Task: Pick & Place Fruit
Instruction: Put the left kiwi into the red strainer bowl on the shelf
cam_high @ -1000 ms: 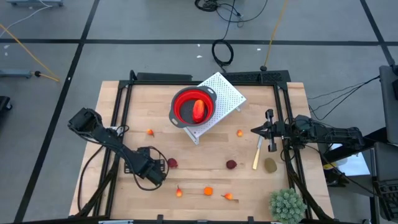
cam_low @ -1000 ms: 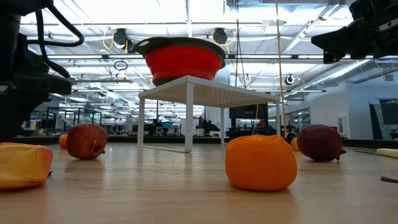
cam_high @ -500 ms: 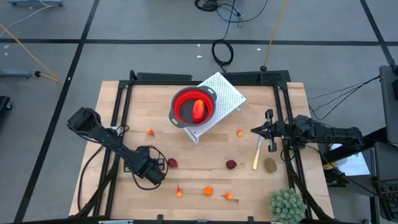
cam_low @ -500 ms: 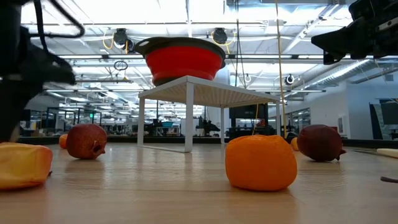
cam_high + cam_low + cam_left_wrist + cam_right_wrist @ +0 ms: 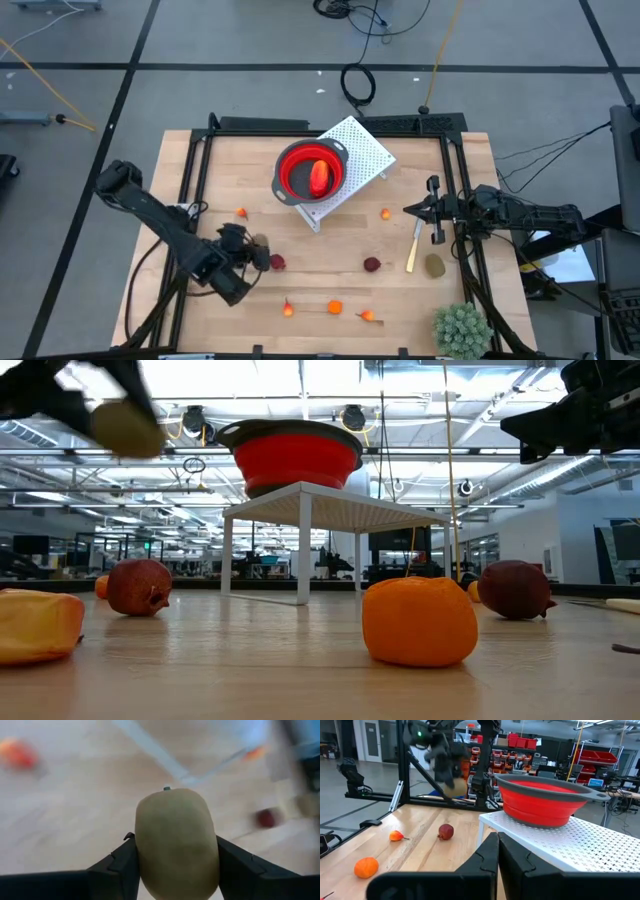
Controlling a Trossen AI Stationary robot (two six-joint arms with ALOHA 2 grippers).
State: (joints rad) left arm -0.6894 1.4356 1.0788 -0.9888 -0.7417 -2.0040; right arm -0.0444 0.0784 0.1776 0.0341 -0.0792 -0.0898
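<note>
My left gripper [image 5: 256,250] hangs above the table's left half, shut on an olive-brown oval fruit [image 5: 176,837], which also shows blurred high in the low view [image 5: 127,428]. Close below it, a dark red ball [image 5: 277,262] lies on the wood. A red bowl [image 5: 312,172] on a white perforated stand [image 5: 360,150] holds a longer red-orange fruit [image 5: 320,177]. A second dark red ball [image 5: 372,265], a second olive oval [image 5: 434,265] and several tiny orange fruits [image 5: 335,307] lie on the table. My right gripper [image 5: 410,210] waits shut at the right side. My left gripper pinches the olive-brown fruit between its two fingers [image 5: 117,865], one on each long side [image 5: 144,857]. The fruit's length runs along the fingers and its stem end [image 5: 167,788] points away from the wrist. The gripper slants downward, and the fruit is lifted clear of the table.
A pale yellow stick [image 5: 412,248] lies beside the right-hand olive oval. A spiky green plant ball [image 5: 462,328] sits at the near right corner. Black frame rails [image 5: 190,190] run along the table's left, right and far sides.
My left gripper has risen from the table and tipped and rolled at the wrist, carrying the olive-brown fruit up with it. The fruit now hangs clear of the wood. The right arm has kept still.
</note>
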